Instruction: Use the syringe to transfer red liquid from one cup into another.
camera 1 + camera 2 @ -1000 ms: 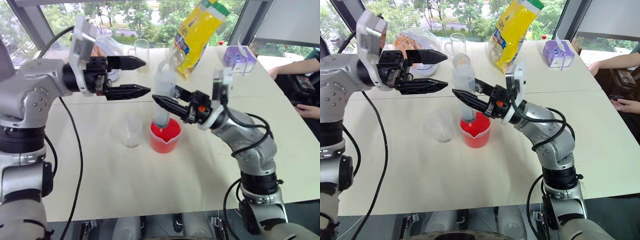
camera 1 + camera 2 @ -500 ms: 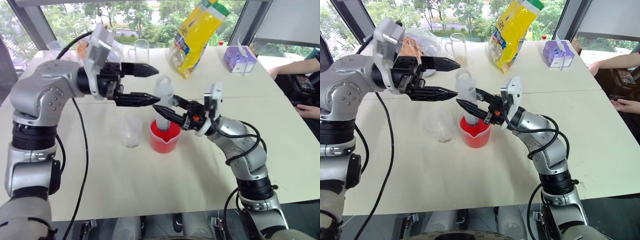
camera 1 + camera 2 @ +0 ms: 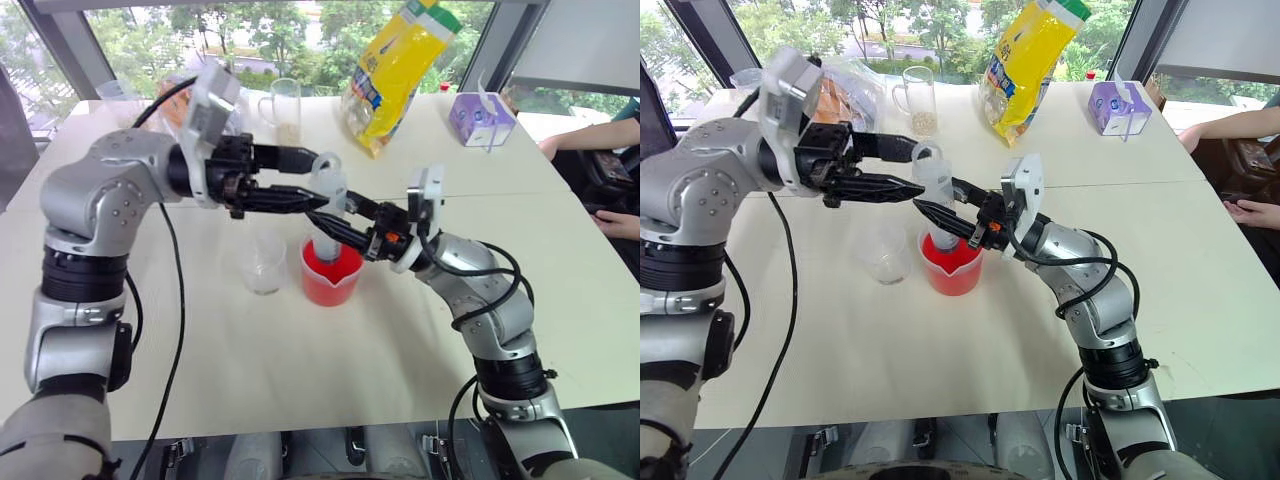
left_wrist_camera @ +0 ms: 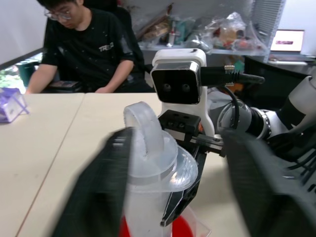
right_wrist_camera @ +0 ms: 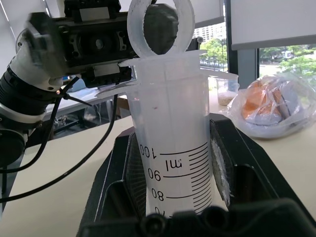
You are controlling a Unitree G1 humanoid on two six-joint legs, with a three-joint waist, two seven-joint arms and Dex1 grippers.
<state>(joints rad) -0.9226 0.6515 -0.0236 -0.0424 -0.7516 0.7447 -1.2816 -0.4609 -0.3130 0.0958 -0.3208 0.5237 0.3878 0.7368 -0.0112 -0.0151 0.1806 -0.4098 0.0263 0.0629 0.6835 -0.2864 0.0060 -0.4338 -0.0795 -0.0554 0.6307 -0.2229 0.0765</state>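
So here's the setup from where I'm standing: over on my left there's a small clear cup (image 3: pixel 263 265) sitting on the white table (image 3: pixel 300 370), looks like nothing much in it, and it's just beside the beaker (image 3: pixel 330 276), not touching as far as I can see. My left gripper (image 3: pixel 312 176) is reaching in level toward the middle, with one finger on either side of the syringe's top end where the ring handle (image 4: pixel 143 129) is; the fingers are blurry in my left wrist view and I honestly can't tell whether they're actually pinching the plunger or just flanking it. The syringe (image 3: pixel 328 205) itself is standing upright with its lower end down inside the beaker, which is full of red liquid (image 3: pixel 952 268). My right gripper (image 3: pixel 335 222) comes in from the other side and is clamped shut on the syringe barrel, and in my right wrist view the black number marks on the barrel (image 5: pixel 174 163) sit right between my fingers. The barrel looks clear, no red that I can make out. Further back on the table there's a glass mug (image 3: pixel 284 105) with some grains in the bottom, a yellow bag (image 3: pixel 395 70), and off to the far right a little purple box (image 3: pixel 478 118). A person's arm (image 3: pixel 590 135) rests at the right edge.
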